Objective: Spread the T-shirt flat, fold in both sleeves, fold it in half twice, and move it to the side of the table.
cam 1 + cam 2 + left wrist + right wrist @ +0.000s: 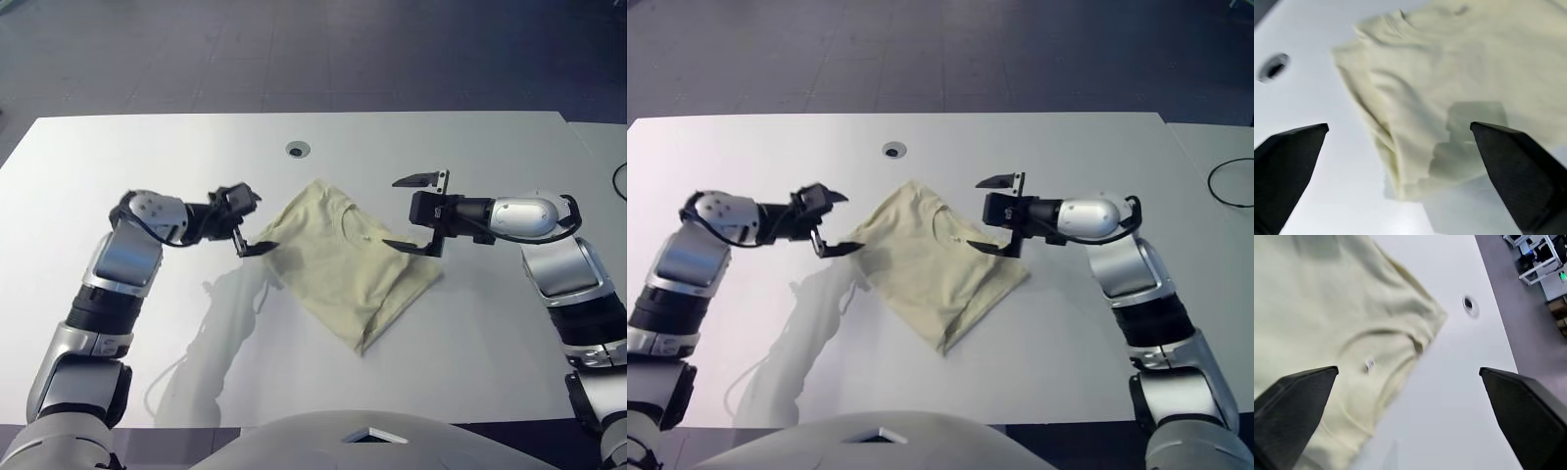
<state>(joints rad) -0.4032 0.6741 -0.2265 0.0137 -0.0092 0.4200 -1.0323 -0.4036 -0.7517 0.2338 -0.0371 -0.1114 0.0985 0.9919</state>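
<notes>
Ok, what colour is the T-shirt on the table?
Pale yellow, plain, no pattern; the T-shirt shows best in the left eye view.

Pale yellow cotton T-shirt [343,264] lies folded and diagonal at the middle of the white rectangular tabletop [147,157]. Black two-finger left gripper [257,221] sits just beside its left corner. Black two-finger right gripper [392,212] is at its right edge. Small round grey table grommet [297,149] lies behind the shirt, slightly left.

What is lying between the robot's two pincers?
The T-shirt: its collar end lies on the table between the left pincer and the right pincer, both open. The eye views show it.
</notes>
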